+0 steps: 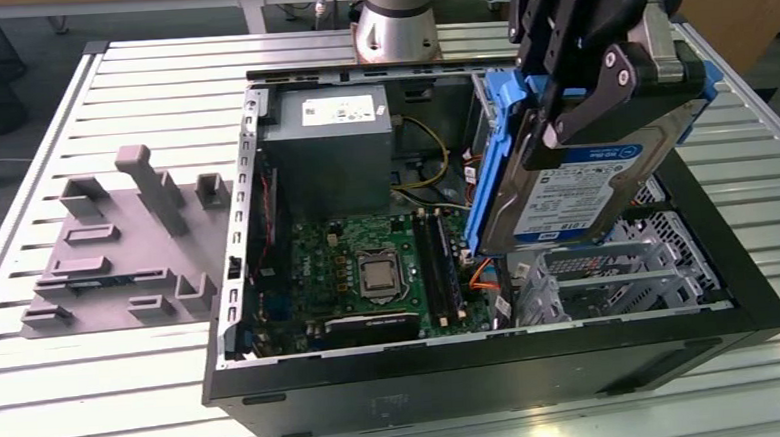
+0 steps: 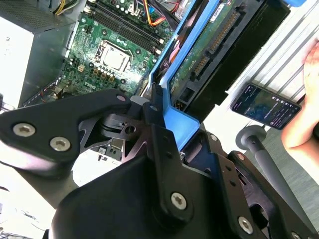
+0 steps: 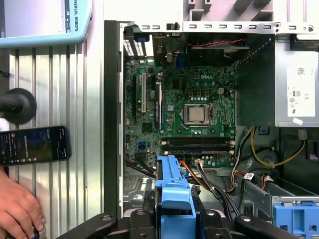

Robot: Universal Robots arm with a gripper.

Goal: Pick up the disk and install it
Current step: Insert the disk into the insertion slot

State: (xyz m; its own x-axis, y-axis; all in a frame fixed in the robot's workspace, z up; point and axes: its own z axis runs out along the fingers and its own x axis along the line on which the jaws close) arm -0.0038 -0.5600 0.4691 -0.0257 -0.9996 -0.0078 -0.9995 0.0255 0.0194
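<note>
exterior view: the pincer (image 1: 595, 103) is closed on the disk (image 1: 573, 194), gripping its upper end. the disk hangs clear of all surfaces, tilted, label face toward the camera, blue carrier bracket (image 1: 499, 158) along its edge. it sits above the open computer case (image 1: 506, 378), over the metal drive cage (image 1: 620, 267) at the exterior view's right, beside the motherboard (image 1: 366, 270). the case lies on the slatted counter (image 1: 132, 402); a grey fixture (image 1: 111, 253) stands well apart at the exterior view's left.

second wrist view: the underside of the disk shows a bare circuit board (image 2: 207, 42) with a connector strip. the black fingers (image 2: 159, 134) close on the bracket's end piece.

first wrist view: a phone (image 3: 32, 144) and a person's hand (image 3: 17, 211) rest on the counter outside the case.

assessment of handling: the disk is judged stiff, dense and fairly heavy for its bulk. its metal faces look smooth and liable to slip. the plastic bracket is judged springy, so a hold on it alone could let the drive sag or twist. the circuit board and connector are fragile and no place for a grip. the sound hold is across the rigid metal body, with shock avoided.
</note>
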